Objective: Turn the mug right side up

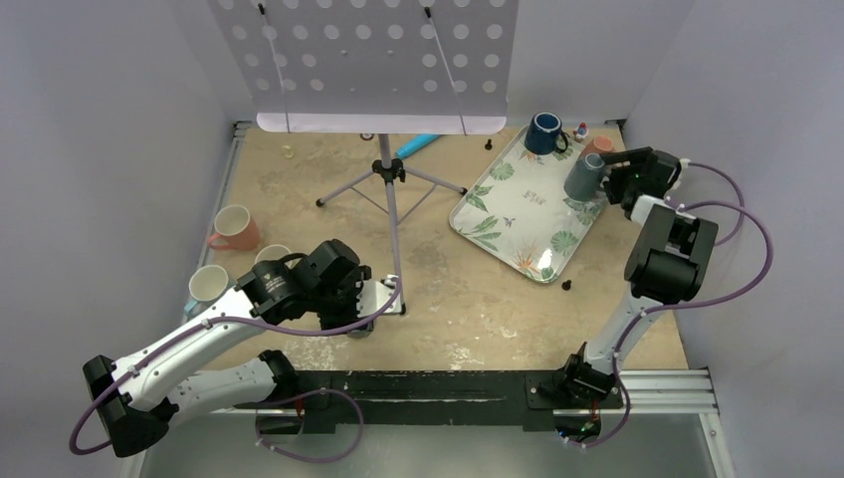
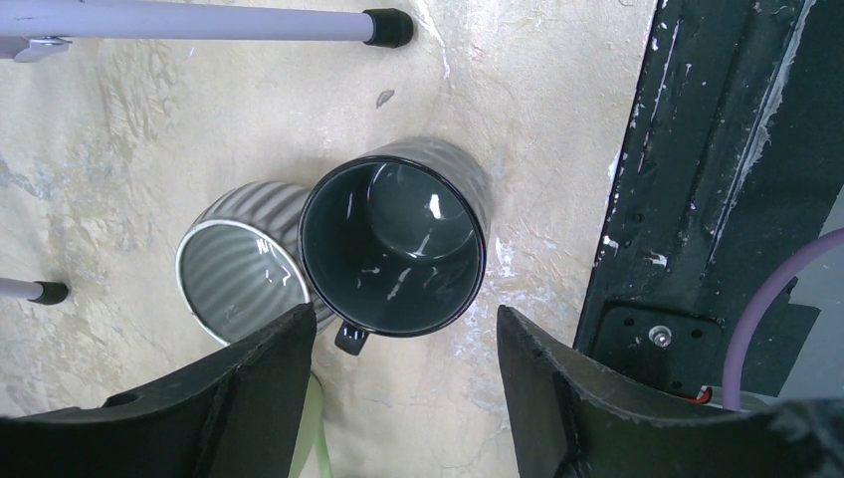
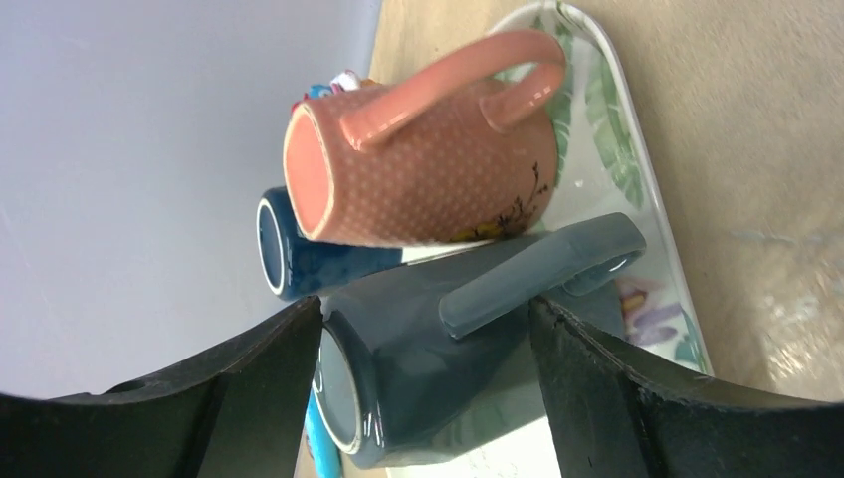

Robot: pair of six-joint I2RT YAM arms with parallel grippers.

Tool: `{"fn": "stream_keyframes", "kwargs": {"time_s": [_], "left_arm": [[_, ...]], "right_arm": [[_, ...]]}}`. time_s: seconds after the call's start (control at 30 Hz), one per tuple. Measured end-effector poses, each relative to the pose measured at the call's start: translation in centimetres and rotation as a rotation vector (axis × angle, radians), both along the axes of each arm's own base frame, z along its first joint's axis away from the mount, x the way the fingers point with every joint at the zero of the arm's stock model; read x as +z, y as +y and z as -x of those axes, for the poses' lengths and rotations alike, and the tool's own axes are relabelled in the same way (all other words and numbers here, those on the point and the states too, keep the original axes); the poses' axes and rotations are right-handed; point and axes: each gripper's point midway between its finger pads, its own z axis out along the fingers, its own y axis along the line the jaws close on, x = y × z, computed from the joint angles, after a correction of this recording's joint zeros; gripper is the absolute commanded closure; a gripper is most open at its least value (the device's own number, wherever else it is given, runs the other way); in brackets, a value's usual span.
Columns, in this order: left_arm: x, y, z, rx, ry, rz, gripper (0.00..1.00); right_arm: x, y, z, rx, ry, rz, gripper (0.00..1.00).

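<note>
Grey mug (image 3: 428, 378) upright, on leafy tray (image 3: 607, 119)

Slate-grey glossy mug (image 1: 581, 179), tall, with long angular handle. Appears upside down, flat base facing up, on far right part of leaf-print tray (image 1: 495, 227). Just beside pink mug (image 1: 598, 146), near navy mug (image 1: 543, 132). Handle points right.

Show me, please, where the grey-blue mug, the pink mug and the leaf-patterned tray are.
grey-blue mug (image 3: 428, 388): right wrist view, on its side wall.
pink mug (image 3: 438, 184): right wrist view, on its dotted side wall.
leaf-patterned tray (image 1: 518, 214): top external view, on its bare middle.
</note>
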Motion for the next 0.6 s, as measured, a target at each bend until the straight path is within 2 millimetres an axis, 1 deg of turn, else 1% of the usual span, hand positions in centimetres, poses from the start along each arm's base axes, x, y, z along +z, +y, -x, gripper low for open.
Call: {"fn": "stream_keyframes", "kwargs": {"time_s": [0.07,0.17,0.2,0.27,0.33,0.43,0.53,0.6], "left_arm": [[0.0,0.0,0.0,0.0,0.0,0.0,0.29],[0.0,0.0,0.0,0.0,-0.001,0.001,0.29],[0.0,0.0,0.0,0.0,-0.002,0.002,0.29],[0.1,0.0,0.0,0.0,-0.002,0.003,0.29],[0.1,0.0,0.0,0.0,-0.003,0.003,0.29],[0.1,0.0,0.0,0.0,-0.005,0.004,0.29],[0.1,0.0,-0.1,0.001,-0.009,0.005,0.29],[0.2,0.0,-0.1,0.0,-0.013,0.007,0.29]], "right_arm": [[0.0,-0.2,-0.6,-0.001,-0.008,-0.002,0.24],[0.0,-0.5,-1.0,-0.006,-0.014,-0.003,0.26],[0.0,-0.6,-1.2,-0.006,-0.014,-0.002,0.28],[-0.6,-0.8,-1.5,-0.003,-0.004,-0.002,0.32],[-1.4,-0.8,-1.7,0.008,0.005,-0.008,0.32],[-1.3,-0.8,-1.9,0.029,0.001,0.014,0.35],[-1.1,-0.4,-1.7,0.063,-0.001,0.04,0.38],[-0.9,0.4,-1.4,0.108,0.0,0.061,0.38]]}}
